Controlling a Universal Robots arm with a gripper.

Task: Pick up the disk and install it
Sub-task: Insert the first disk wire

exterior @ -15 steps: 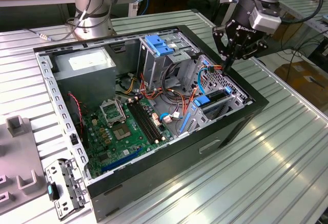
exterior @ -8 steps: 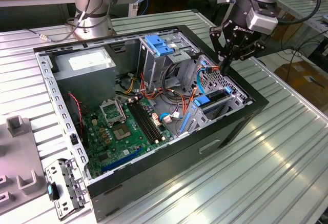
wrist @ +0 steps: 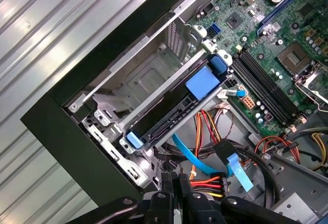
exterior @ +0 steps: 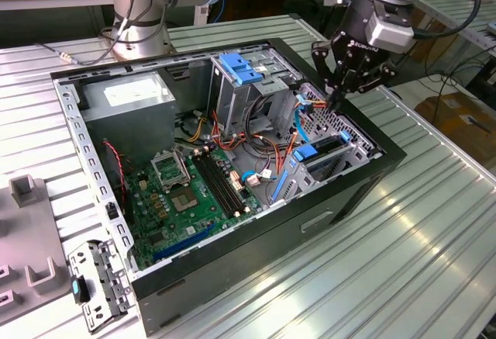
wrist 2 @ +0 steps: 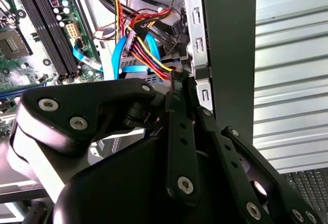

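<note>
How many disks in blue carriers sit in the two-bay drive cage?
1. The disk fills the bay nearer the motherboard; the bay beside it, by the case wall, is empty. Another may be hidden elsewhere in the case.

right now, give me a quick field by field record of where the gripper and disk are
gripper: above the open computer case, at the cable bundle near the drive cage
fingers: nearly closed, part of the cable bundle pinched between them
disk: sitting in the drive cage, blue carrier tabs showing at both ends
disk contact: gripper is apart from it
motherboard: exposed on the case floor
surface: ribbed metal table
</note>
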